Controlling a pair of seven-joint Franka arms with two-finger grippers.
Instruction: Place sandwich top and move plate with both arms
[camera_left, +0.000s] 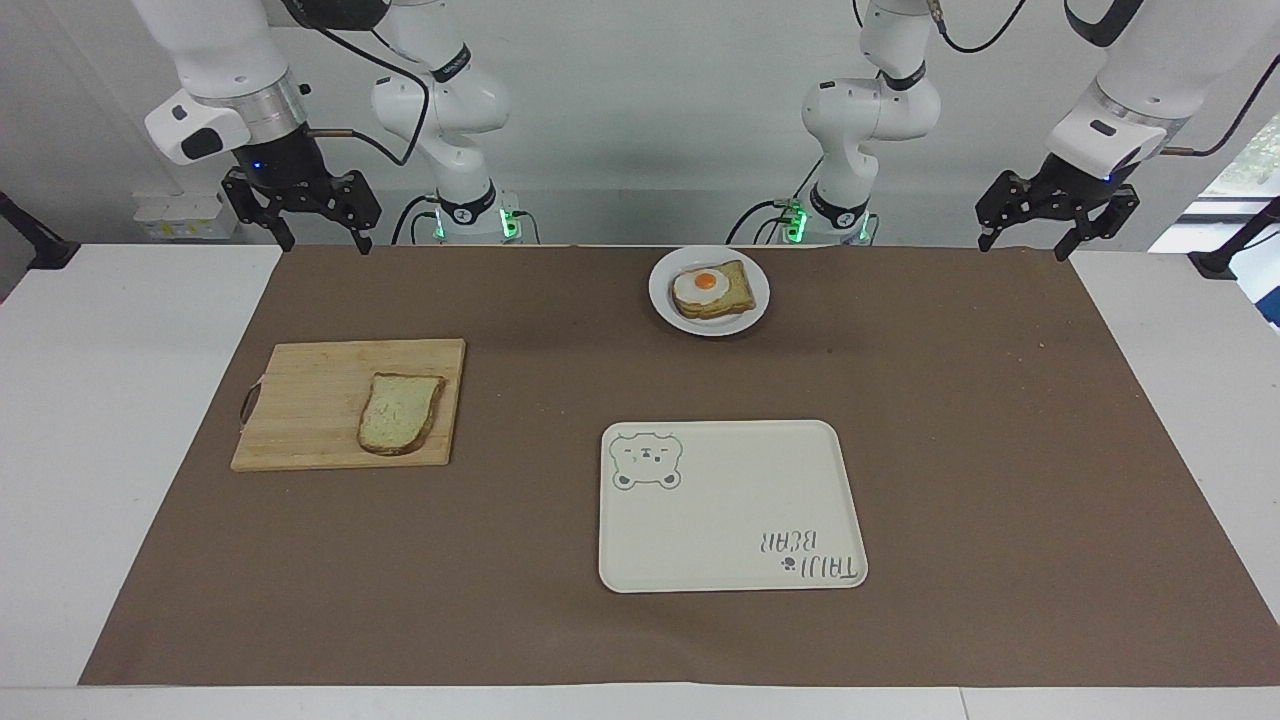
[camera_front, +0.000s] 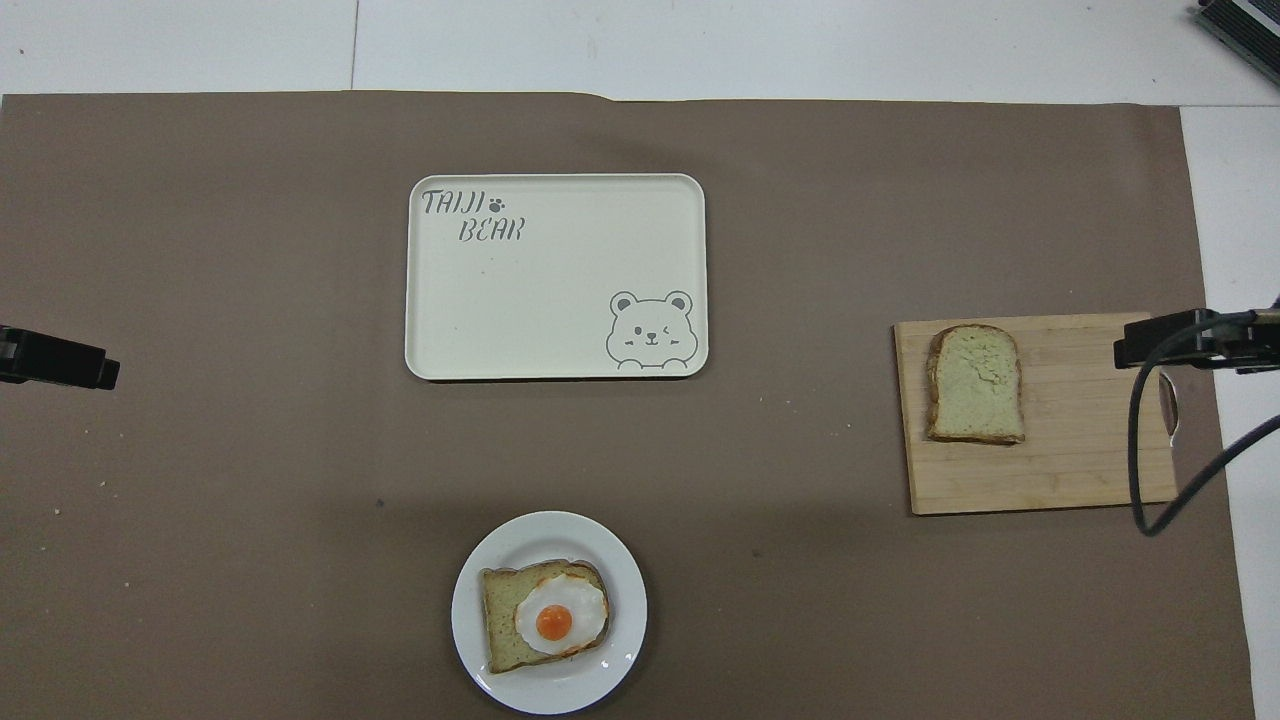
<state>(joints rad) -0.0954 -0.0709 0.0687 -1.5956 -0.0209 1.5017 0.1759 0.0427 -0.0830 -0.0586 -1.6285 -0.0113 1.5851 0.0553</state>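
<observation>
Two grippers hang empty, fingers spread, high over the left and right sides of the bench: right gripper above the cutting board, left gripper at the left arm's end. No step begun. Sandwich top lies flat on the board. Plate, bearing the egg toast, sits close to the robots; the bear tray farther out. Next, likely: right gripper descends onto the slice's crust edges.

Left tool raised, fingers spread, right tool raised, fingers spread, both pointing down
</observation>
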